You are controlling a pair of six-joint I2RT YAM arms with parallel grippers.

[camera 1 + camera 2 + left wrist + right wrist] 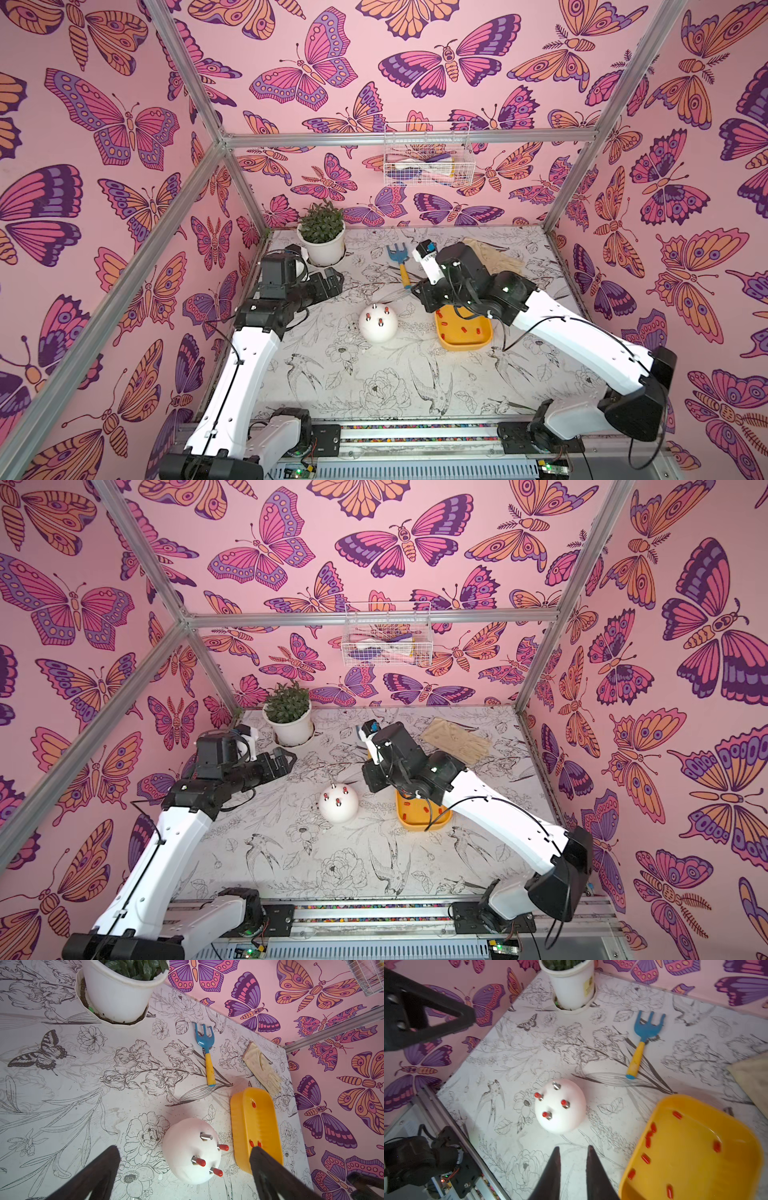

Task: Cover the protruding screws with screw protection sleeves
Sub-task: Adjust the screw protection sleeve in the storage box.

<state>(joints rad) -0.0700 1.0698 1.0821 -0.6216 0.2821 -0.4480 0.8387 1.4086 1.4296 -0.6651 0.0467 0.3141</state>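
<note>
Flowered desk [508, 1053] is holding the dome [566, 1122], one screw [556, 1085] standing bare. Right fingers [592, 1167], narrowly parted, empty, should be pinching a sleeve [645, 1158] from the tray [691, 1167] by its closed end; left fingers [93, 1174] hanging spread.

Three capped screws [565, 1103], one bare

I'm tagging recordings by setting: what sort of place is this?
Probably a staged robot test booth with a gardening theme: butterfly-papered walls on an aluminium frame, a potted plant and a small garden rake on a flower-printed table.
</note>
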